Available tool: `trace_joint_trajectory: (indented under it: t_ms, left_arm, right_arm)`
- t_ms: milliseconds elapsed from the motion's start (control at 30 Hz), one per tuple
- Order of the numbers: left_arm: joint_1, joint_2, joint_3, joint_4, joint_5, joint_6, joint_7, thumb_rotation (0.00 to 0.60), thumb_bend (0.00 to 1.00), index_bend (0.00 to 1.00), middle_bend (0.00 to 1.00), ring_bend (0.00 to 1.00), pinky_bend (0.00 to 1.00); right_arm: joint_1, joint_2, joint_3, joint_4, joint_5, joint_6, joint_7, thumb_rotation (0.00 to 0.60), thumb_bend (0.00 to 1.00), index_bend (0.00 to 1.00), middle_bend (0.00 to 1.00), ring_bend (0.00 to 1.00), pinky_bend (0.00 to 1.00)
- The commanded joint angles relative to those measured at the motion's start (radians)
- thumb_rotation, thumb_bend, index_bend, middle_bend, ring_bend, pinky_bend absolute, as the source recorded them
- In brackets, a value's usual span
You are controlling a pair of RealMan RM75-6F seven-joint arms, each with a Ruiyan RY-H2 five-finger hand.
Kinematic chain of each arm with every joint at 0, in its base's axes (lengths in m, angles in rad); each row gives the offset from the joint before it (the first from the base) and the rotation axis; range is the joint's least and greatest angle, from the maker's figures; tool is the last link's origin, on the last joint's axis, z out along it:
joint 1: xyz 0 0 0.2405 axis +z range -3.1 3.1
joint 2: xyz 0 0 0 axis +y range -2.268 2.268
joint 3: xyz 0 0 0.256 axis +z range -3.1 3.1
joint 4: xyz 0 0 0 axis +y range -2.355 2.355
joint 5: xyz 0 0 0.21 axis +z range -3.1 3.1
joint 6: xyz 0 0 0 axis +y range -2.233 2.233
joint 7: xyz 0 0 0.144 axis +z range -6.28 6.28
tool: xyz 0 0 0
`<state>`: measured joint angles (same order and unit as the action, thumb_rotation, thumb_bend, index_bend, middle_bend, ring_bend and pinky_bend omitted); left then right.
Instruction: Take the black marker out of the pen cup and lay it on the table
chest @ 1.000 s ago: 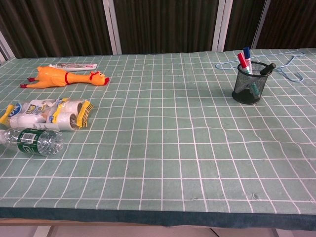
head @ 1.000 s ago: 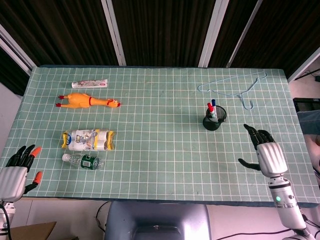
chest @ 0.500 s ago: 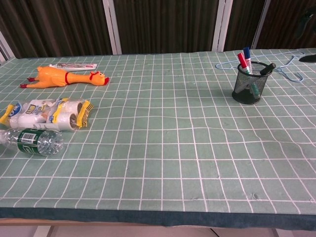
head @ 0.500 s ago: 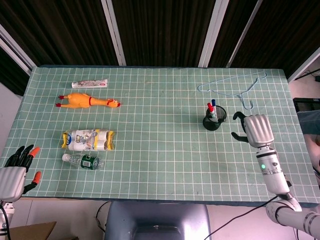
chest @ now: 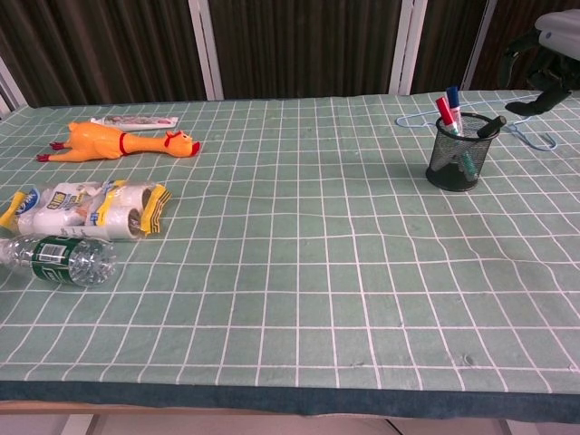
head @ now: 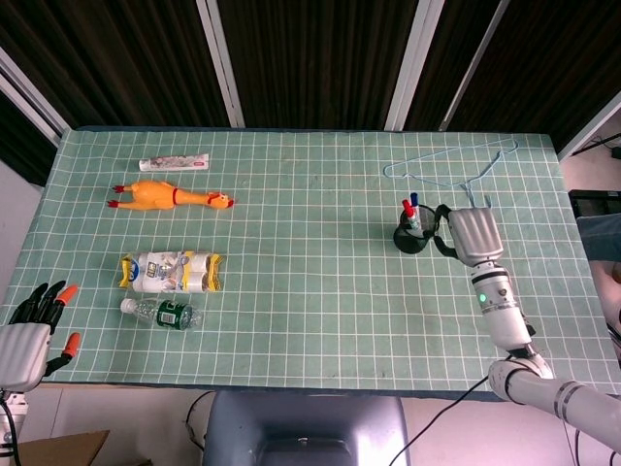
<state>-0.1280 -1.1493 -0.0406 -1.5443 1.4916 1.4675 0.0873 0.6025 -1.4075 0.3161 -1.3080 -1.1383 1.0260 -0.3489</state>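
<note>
A black mesh pen cup (head: pixel 415 237) (chest: pixel 456 156) stands upright on the right half of the table. It holds a red and a blue marker and the black marker (chest: pixel 490 126), which leans out over the cup's right rim. My right hand (head: pixel 464 233) (chest: pixel 545 56) hovers just right of the cup and above it, fingers apart and curved toward the cup, holding nothing. My left hand (head: pixel 35 326), with orange fingertips, hangs open off the table's front left corner, seen only in the head view.
A blue wire hanger (head: pixel 454 171) (chest: pixel 528 125) lies behind the cup. On the left side lie a rubber chicken (head: pixel 171 196) (chest: pixel 118 142), a toothpaste tube (head: pixel 175 163), a wrapped package (head: pixel 171 272) (chest: pixel 87 209) and a water bottle (head: pixel 161 313) (chest: pixel 60 259).
My right hand has travelled from the front right of the table back and leftward to the cup's right side, coming into the chest view. The left hand has barely shifted.
</note>
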Motion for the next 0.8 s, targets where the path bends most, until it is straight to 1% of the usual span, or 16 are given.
trace_joint_trajectory:
  t_ms: [33,333,800]
  left_arm:
    - [0.001,0.001,-0.001,0.000,0.000,0.002,-0.004,0.600,0.41,0.12,0.07,0.03,0.20]
    - [0.002,0.002,-0.002,0.001,0.003,0.003,-0.009,0.600,0.41,0.12,0.07,0.03,0.20]
    - [0.003,0.005,-0.003,0.002,0.002,0.003,-0.018,0.600,0.41,0.12,0.07,0.03,0.20]
  right_arm:
    - [0.012,-0.013,-0.006,0.014,0.018,-0.007,-0.020,0.600,0.47,0.59,0.98,1.00,1.00]
    - [0.041,-0.053,-0.023,0.068,0.061,-0.017,-0.073,0.600,0.47,0.59,0.98,1.00,1.00]
    - [0.073,-0.117,-0.039,0.167,0.069,-0.031,-0.050,0.600,0.47,0.61,0.98,1.00,1.00]
